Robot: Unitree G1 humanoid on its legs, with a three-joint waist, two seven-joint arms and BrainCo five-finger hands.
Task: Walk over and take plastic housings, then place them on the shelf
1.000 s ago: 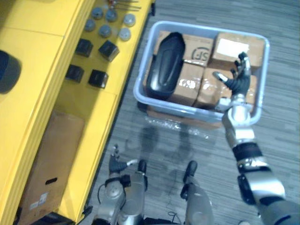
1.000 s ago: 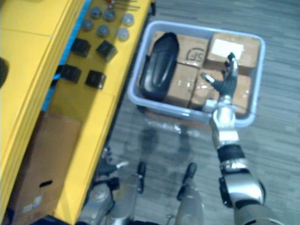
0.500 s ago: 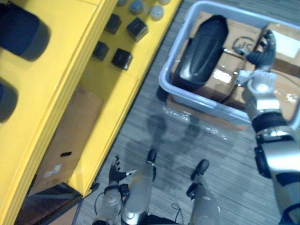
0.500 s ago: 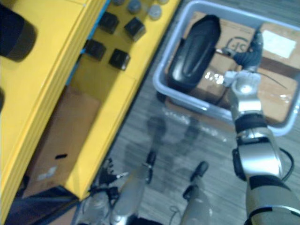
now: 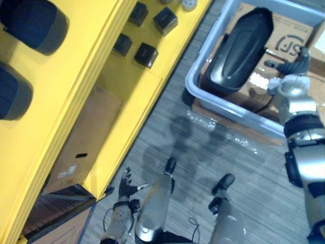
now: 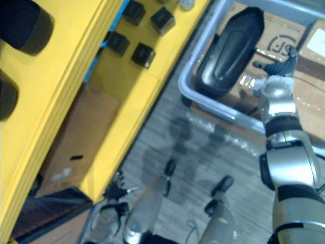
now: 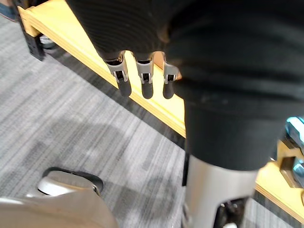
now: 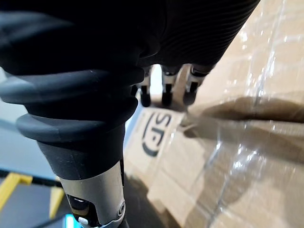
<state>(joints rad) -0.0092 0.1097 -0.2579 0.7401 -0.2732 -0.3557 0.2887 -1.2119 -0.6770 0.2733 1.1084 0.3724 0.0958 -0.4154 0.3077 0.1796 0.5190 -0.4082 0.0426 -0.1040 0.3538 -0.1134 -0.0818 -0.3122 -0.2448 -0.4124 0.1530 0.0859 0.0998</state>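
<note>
**Carrier 1: yellow shelf** (image 5: 101, 66), along the robot's left.
- Top level: two dark rounded shapes (image 5: 33, 20), one behind the other, near the front edge.
- Lower level, far end: small black cubes (image 5: 145, 54) in a loose group, standing apart from one another.
- Lower level, near end: flat cardboard box (image 5: 86, 132), lying with a small dark slot and a white label (image 5: 65, 173) at its near corner. The print is too small to make out.

**Carrier 2: pale blue-grey bin** (image 5: 233, 113), on grey carpet beside the shelf's far end.
- Black plastic housing (image 5: 237, 48), long and rounded. It lies on top of the cartons along the bin's left side.
- Taped brown cartons (image 5: 254, 94) fill the bottom of the bin and show glossy tape. One carries a dark round printed mark (image 5: 289, 44). Another, at the right edge, carries a white label (image 6: 317, 38).

**Right hand** (image 5: 290, 68): over the cartons inside the bin, just beside the housing's right edge. Whether it touches the housing cannot be made out. Its fingers (image 8: 164, 92) are extended and loose over a carton top, the thumb points toward the housing, and it holds nothing.

**Left hand** (image 5: 124, 187): hanging low over the carpet near the shelf's near end. Its fingers (image 7: 145, 83) are straight and slack, and it holds nothing.
</note>
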